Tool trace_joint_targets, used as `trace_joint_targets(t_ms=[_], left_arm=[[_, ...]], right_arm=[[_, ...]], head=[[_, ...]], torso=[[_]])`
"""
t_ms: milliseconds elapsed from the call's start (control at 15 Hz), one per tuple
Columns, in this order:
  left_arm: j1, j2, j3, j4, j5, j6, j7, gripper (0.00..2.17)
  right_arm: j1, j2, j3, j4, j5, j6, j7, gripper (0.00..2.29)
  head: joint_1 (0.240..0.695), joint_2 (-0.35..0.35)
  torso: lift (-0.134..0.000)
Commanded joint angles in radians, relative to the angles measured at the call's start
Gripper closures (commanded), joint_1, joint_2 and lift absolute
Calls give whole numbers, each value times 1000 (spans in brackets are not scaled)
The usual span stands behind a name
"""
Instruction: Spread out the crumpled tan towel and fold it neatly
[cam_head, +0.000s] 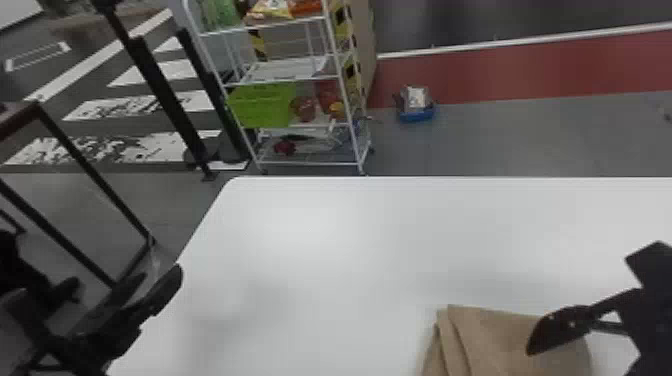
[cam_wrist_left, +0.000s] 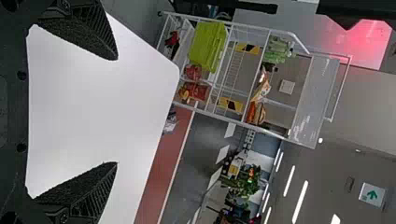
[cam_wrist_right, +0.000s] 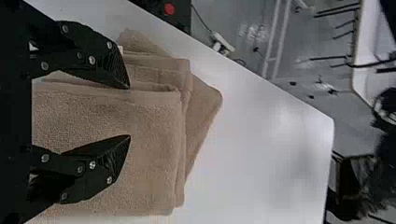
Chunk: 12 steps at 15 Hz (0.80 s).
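Observation:
The tan towel (cam_head: 500, 345) lies at the table's near edge, right of centre in the head view, in several uneven folded layers. My right gripper (cam_head: 537, 345) is over the towel's right part. In the right wrist view the towel (cam_wrist_right: 149, 112) shows stacked layers with a corner sticking out past the others, and my right gripper (cam_wrist_right: 130, 112) stands open above it, nothing between its fingers. At the table's left edge is my left gripper (cam_head: 162, 287), away from the towel. Seen in the left wrist view, the left gripper (cam_wrist_left: 116, 111) is open and holds nothing.
The white table (cam_head: 325, 250) extends left of and beyond the towel. Past its far edge stand a white wire rack (cam_head: 295, 80) with a green bin (cam_head: 265, 105) and a small blue item (cam_head: 416, 105) on the floor. A dark-framed table (cam_head: 75, 150) is at the left.

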Motion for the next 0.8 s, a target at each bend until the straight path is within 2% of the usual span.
trace_joint_targets(t_ms=[0, 67, 133, 400, 533, 733], left_arm=[[0, -3, 5, -2, 0, 2, -2, 80], [0, -3, 5, 0, 0, -1, -2, 80], [0, -3, 4, 1, 0, -1, 0, 80], [-2, -3, -1, 4, 0, -1, -2, 80], [0, -3, 1, 6, 0, -1, -2, 80], [0, -3, 7, 12, 0, -1, -5, 80]], right_arm=[[27, 31, -123, -14, -179, 131, 6, 70], [36, 36, -131, -22, -218, 183, 6, 87], [53, 57, -118, -25, -219, 226, 6, 134], [65, 135, 1, -23, -172, 294, 6, 215], [30, 140, 92, -23, -149, 410, 6, 215], [3, 138, 148, -19, -146, 542, 6, 215]], head=[[695, 350], [695, 350], [695, 350], [695, 350], [695, 350], [695, 350]], torso=[[-122], [-122], [-122], [-122], [-122], [-122]])
